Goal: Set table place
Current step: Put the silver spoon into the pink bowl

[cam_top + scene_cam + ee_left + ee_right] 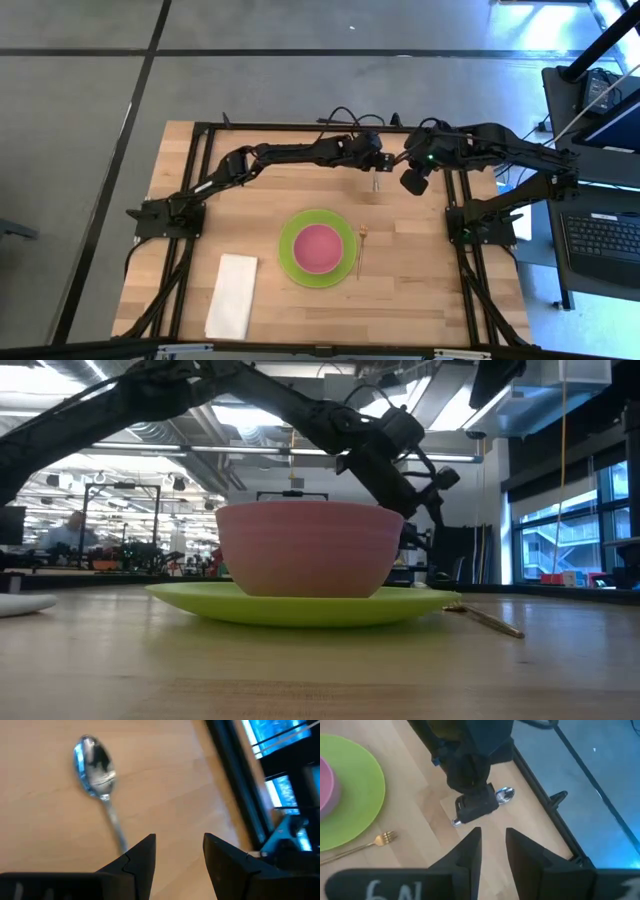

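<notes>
- The table of light wooden planks fills the middle of the high view, with a black frame along its edges.
- A lime-green plate sits slightly below the centre of that view, and a pink bowl stands on it.
- A gold fork lies on the wood just beside the plate's right rim, prongs toward the top of the frame.
- A white napkin lies in the lower left part of the table, well apart from the plate.
- A silver spoon lies flat on the wood in the upper middle of the table, above the plate and close to the black frame edge.
- The left gripper hangs over the spoon's handle end with its fingers spread apart and nothing between them; the handle runs up to the edge of one finger.
- In the right wrist view the left gripper covers the middle of the spoon, whose two ends show on either side of it.
- The right gripper hovers just right of the spoon in the high view, near the upper right of the table, its fingers parted by a narrow gap and empty.
</notes>
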